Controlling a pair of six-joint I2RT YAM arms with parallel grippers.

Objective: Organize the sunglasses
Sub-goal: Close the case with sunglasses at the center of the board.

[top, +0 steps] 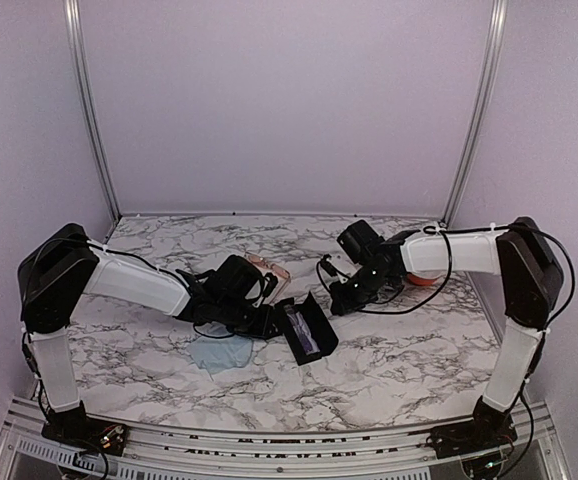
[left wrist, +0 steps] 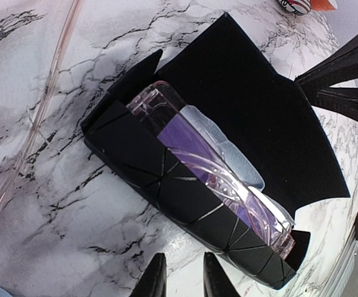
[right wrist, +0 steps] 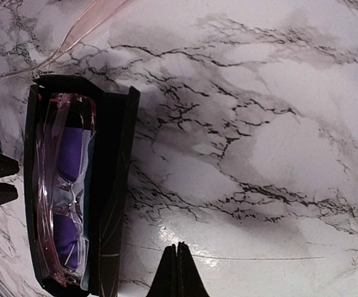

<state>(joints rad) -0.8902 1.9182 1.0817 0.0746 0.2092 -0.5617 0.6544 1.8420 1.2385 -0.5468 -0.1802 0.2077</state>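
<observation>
An open black case lies mid-table, its lid folded back. The clear pale-lilac sunglasses lie folded inside it on a pale cloth, also seen in the right wrist view as lilac sunglasses. The sunglasses with a clear pink plastic frame rest on the marble behind my left gripper; one thin temple shows. My left gripper hovers just before the case's front wall, slightly open, nothing between its fingers. My right gripper is shut and empty over bare marble to the right of the case.
A pale blue cloth lies on the marble near the left arm. A red-and-white patterned case sits under the right arm's forearm. White walls and metal posts enclose the table's back and sides.
</observation>
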